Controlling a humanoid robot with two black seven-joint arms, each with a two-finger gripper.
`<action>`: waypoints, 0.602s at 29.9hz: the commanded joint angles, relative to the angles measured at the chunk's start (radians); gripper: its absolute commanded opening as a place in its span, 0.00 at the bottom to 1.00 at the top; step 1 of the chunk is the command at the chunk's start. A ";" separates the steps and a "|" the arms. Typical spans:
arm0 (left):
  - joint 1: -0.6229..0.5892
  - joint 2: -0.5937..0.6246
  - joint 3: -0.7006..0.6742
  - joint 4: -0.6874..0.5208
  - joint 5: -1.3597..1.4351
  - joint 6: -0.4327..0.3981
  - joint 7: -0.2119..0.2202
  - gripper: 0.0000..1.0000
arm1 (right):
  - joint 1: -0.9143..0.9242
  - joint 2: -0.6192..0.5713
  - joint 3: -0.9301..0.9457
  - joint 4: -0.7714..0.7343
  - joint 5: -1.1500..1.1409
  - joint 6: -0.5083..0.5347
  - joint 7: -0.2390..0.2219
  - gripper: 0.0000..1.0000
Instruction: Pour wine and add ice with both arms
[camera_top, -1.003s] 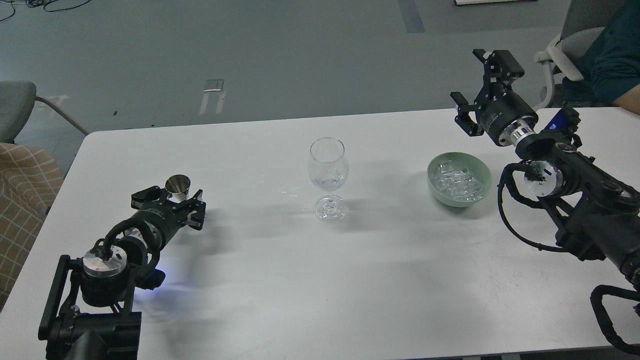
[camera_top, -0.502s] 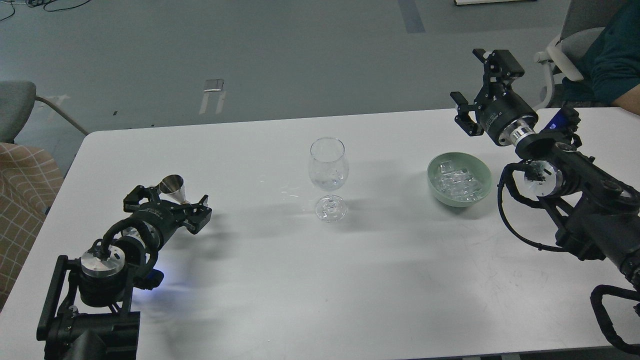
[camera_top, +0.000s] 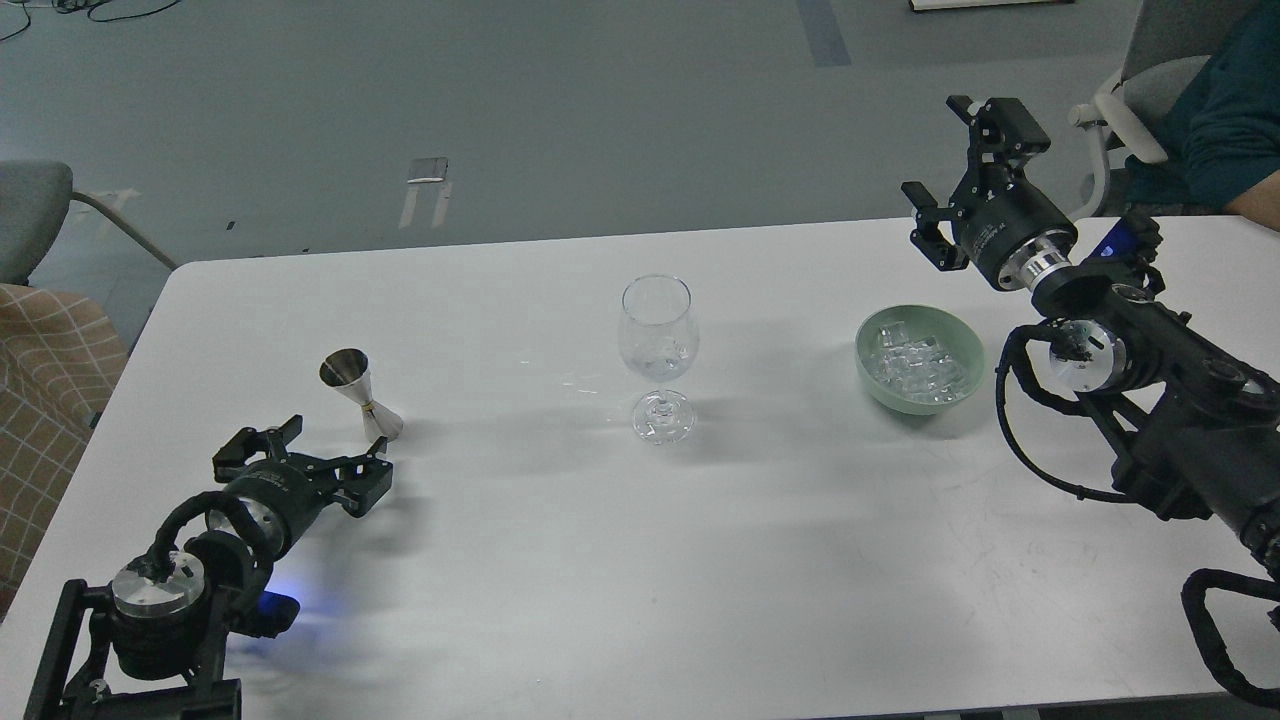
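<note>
Ice: the small clear glossy ice cubes (camera_top: 915, 365) are piled in the pale green round ceramic bowl (camera_top: 968, 340), right of centre on the white table (camera_top: 560, 560). You'd expect them to be hard, slick and light, so pinch 1 cube across 2 flat faces from above and don't squeeze too hard or it'll probably squirt out.

Ice count: can't give you a clean number, they're see-through and heaped together. Looks like a good handful.

Wine glass: 1 clear stemmed wine glass (camera_top: 656, 350), upright mid-table, well apart from the bowl. Thin and fragile, tippy on that stem, so drop ice from just over the rim rather than knocking it. Whether something is already in the bowl of the glass, I can't tell.

Jigger: 1 small steel double-cone jigger (camera_top: 360, 393), standing upright on the table. Stiff, smooth metal, so take it at the narrow waist.

Left claw: your left gripper (camera_top: 300, 455) sits near the jigger on your side of it, not touching, fingers spread wide, holding nothing.

Right claw: your right gripper (camera_top: 960, 170) hangs up above and behind the bowl, fingers spread apart, empty.

Arms: 2.

Bowls: 1.
</note>
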 joint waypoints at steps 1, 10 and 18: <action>0.019 0.009 -0.029 -0.039 -0.006 -0.001 0.012 0.98 | -0.003 0.002 0.000 -0.002 0.000 -0.001 0.000 1.00; 0.021 0.153 -0.069 -0.076 0.008 -0.123 0.012 0.98 | -0.005 -0.006 0.000 0.001 0.001 -0.001 0.000 1.00; 0.041 0.360 -0.066 -0.028 0.160 -0.402 -0.170 0.98 | -0.002 -0.012 0.000 0.011 0.000 0.000 -0.001 1.00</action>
